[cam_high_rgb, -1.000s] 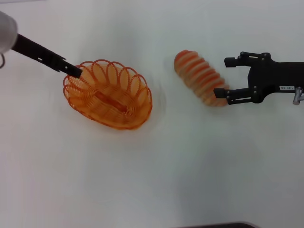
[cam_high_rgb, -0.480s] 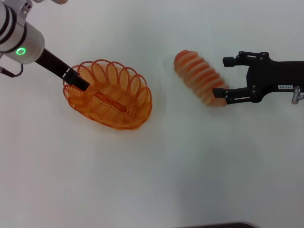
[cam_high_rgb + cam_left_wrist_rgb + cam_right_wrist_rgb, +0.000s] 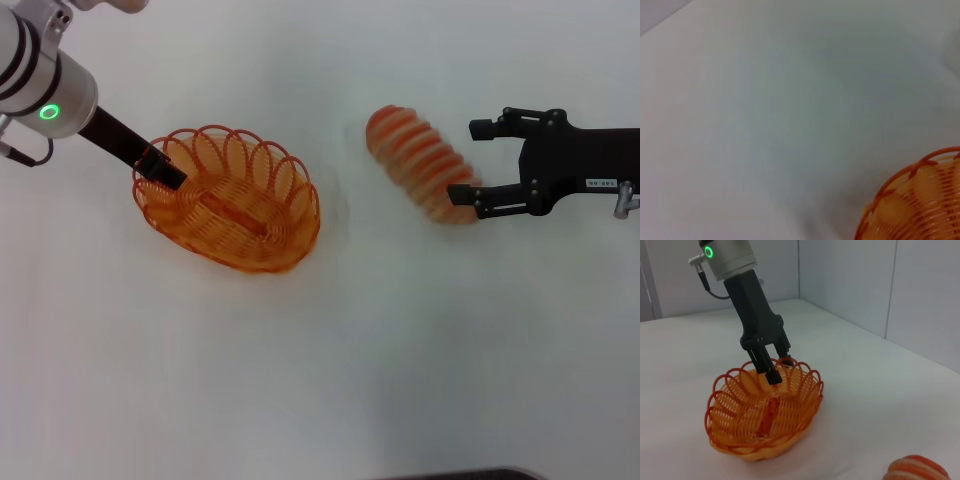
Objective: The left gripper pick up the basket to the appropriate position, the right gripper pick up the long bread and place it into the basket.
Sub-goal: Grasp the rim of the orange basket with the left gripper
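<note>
The orange wire basket [image 3: 228, 203] stands on the white table at the left; it also shows in the left wrist view [image 3: 920, 205] and the right wrist view [image 3: 765, 412]. My left gripper [image 3: 160, 172] is at its left rim. In the right wrist view the left gripper [image 3: 776, 365] has one finger inside the rim and one outside, still wide apart. The striped long bread [image 3: 420, 165] lies at the right and shows in the right wrist view [image 3: 916, 469]. My right gripper [image 3: 470, 162] is open, one fingertip above the bread's right end.
The white table [image 3: 330, 370] stretches bare in front of the basket and bread. Grey wall panels [image 3: 850, 285] rise behind the table's far edge in the right wrist view.
My left arm has swung in, its white-grey wrist now in view, and its gripper has settled onto the basket's left rim. The right gripper and bread have hardly moved.
</note>
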`<action>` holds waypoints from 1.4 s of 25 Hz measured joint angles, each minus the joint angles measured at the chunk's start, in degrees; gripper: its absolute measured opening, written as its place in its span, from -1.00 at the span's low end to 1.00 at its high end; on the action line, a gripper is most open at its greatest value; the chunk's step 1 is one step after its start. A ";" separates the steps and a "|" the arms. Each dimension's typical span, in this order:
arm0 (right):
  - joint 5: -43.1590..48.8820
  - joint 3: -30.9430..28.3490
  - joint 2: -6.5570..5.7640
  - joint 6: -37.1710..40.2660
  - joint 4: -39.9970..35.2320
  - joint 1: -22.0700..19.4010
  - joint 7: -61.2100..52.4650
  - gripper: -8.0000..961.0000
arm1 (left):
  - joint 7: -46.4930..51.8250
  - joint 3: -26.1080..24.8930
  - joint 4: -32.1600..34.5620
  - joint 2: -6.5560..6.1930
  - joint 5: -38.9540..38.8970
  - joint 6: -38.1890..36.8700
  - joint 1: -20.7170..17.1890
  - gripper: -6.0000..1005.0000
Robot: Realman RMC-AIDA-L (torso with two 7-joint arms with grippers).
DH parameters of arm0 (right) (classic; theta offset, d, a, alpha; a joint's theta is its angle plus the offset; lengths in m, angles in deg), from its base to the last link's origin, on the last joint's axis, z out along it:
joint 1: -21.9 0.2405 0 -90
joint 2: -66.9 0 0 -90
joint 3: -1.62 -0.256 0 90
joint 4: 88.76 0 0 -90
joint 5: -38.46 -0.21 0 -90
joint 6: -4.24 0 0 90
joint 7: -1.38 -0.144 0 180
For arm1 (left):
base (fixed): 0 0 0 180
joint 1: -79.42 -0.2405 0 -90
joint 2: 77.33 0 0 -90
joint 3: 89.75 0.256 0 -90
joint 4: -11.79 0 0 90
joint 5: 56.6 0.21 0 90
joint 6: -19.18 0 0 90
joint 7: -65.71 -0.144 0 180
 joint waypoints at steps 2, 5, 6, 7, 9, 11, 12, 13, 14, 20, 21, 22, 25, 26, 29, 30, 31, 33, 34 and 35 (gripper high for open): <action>0.00 0.00 0.00 -0.01 0.00 0.02 0.00 0.93 | 0.22 0.00 -0.18 -0.03 0.01 0.02 0.01 0.37; 0.00 0.00 0.00 -0.03 0.00 0.12 0.00 0.92 | 0.22 0.10 -0.40 -0.10 0.02 0.11 0.07 0.17; 0.00 0.00 0.00 -0.03 0.00 0.18 0.00 0.92 | 0.22 0.12 -0.42 -0.12 0.02 0.12 0.10 0.11; 0.00 0.00 0.00 -0.04 0.00 0.23 0.00 0.92 | 0.23 0.10 -0.43 -0.13 0.02 0.12 0.12 0.03; 0.00 0.00 0.00 -0.05 0.00 0.29 0.00 0.92 | 0.33 0.01 -0.43 -0.13 0.01 0.05 0.16 -0.13; 0.00 0.00 0.00 -0.04 0.00 0.30 0.00 0.92 | 0.36 0.00 -0.43 -0.13 0.01 -0.04 0.18 -0.28; 0.00 -0.01 0.00 -0.04 0.00 0.31 0.00 0.92 | 0.38 0.05 -0.46 -0.12 0.02 -0.13 0.20 -0.36; 0.01 0.00 0.00 -0.04 0.00 0.31 0.00 0.92 | 0.53 -0.28 -0.52 -0.08 0.00 -0.31 0.25 -0.42; 0.00 0.00 0.00 -0.04 0.00 0.32 0.00 0.92 | 0.80 -0.45 -0.52 -0.08 -0.04 -0.34 0.25 -0.48; 0.01 -0.36 0.00 0.19 0.01 0.33 0.00 0.92 | 3.59 -2.10 -0.31 -0.33 -0.30 -1.81 0.55 -0.70; 0.01 -0.38 0.00 0.25 0.00 0.33 0.00 0.92 | 4.03 -2.48 -0.21 -0.34 -0.31 -2.32 0.70 -0.71; 0.01 -0.41 0.00 0.29 0.01 0.33 0.00 0.92 | 4.54 -2.93 -0.12 -0.35 -0.32 -2.90 0.90 -0.72; 0.00 -0.44 0.00 0.33 0.00 0.33 -0.13 0.92 | 6.14 -4.06 -0.07 -0.38 -0.22 -4.26 1.46 -0.80; 0.01 -0.44 0.00 0.33 0.01 0.33 -0.38 0.92 | 6.57 -4.51 -0.09 -0.41 -0.17 -4.77 1.65 -0.80; 0.01 -0.44 0.06 0.35 -0.03 0.59 -1.82 0.92 | 7.89 -6.91 0.13 -0.58 -0.19 -7.18 2.53 -0.80; -0.08 -0.44 0.08 0.34 -0.26 0.64 -2.44 0.92 | 8.18 -7.84 0.34 -0.61 -0.27 -8.10 2.82 -0.80; -0.24 -0.40 0.10 0.31 -0.56 0.69 -3.13 0.92 | 8.42 -8.58 0.49 -0.66 -0.29 -8.73 3.01 -0.80; -0.61 -0.37 0.14 0.23 -1.00 0.69 -4.13 0.92 | 8.91 -10.42 0.78 -0.86 -0.37 -10.12 3.35 -0.80; -0.86 -0.40 0.16 0.20 -1.07 0.68 -4.46 0.92 | 9.07 -11.29 0.89 -0.96 -0.43 -10.60 3.48 -0.80; -1.21 -0.46 0.17 0.18 -1.07 0.66 -4.71 0.92 | 9.18 -12.48 0.92 -1.03 -0.55 -11.22 3.66 -0.80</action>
